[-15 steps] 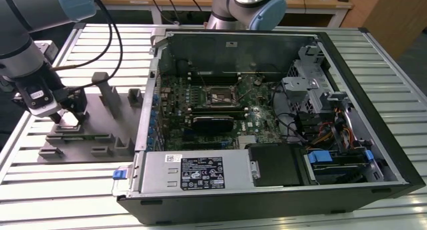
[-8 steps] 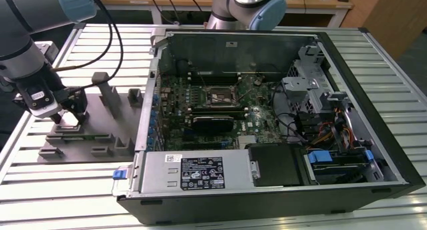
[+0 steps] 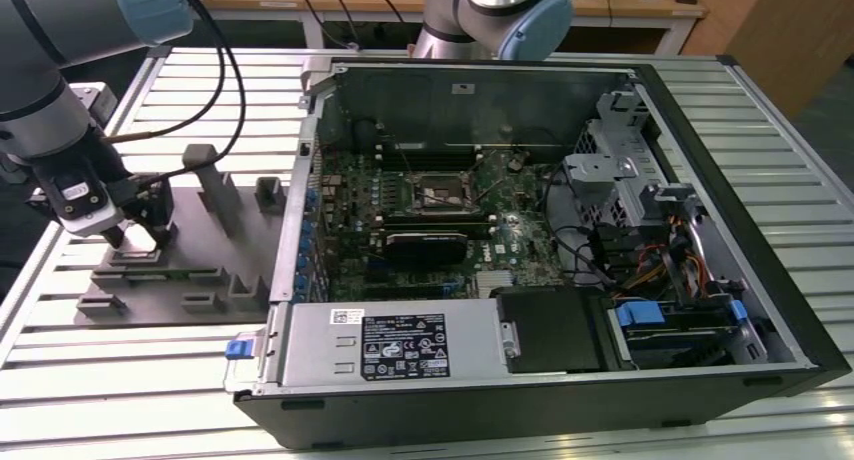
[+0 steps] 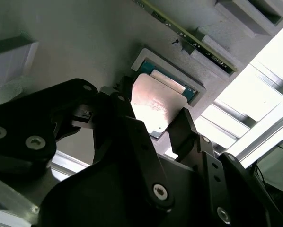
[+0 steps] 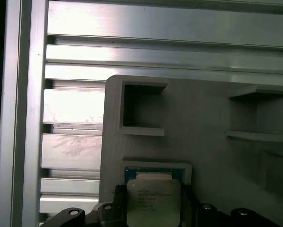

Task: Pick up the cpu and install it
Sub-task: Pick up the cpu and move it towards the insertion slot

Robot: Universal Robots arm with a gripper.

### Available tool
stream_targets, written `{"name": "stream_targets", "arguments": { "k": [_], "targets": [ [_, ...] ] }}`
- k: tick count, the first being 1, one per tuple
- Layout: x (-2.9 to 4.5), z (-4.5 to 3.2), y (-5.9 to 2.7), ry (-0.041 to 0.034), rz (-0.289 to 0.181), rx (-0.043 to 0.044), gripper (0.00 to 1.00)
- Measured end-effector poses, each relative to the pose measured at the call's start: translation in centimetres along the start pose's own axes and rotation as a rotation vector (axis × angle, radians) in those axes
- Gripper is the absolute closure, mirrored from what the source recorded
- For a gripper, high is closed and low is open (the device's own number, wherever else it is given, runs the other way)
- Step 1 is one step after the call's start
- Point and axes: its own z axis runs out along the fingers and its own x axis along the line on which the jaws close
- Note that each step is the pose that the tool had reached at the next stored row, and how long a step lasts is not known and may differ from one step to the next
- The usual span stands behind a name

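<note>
The cpu is lying flat in a shallow square pocket near one corner of the grey tray. Its silvery-grey metal plate is facing up and catching the light. In both wrist views a thin blue-green rim is showing along one side of the plate. The pincer is part open around the chip, not gripping it.

At the exterior view's left, the tool hangs low over the grey tray beside the open computer case.
</note>
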Motion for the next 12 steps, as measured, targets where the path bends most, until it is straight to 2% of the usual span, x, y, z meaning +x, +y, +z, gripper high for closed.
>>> {"name": "stream_targets", "arguments": {
  "k": [6, 12],
  "targets": [
    [-0.01, -0.04, 0.0, -0.0004, 0.0, -0.0002, 0.45],
    [-0.03, -0.99, 0.01, -0.0001, 0.0, -0.0001, 0.45]
  ]
}}
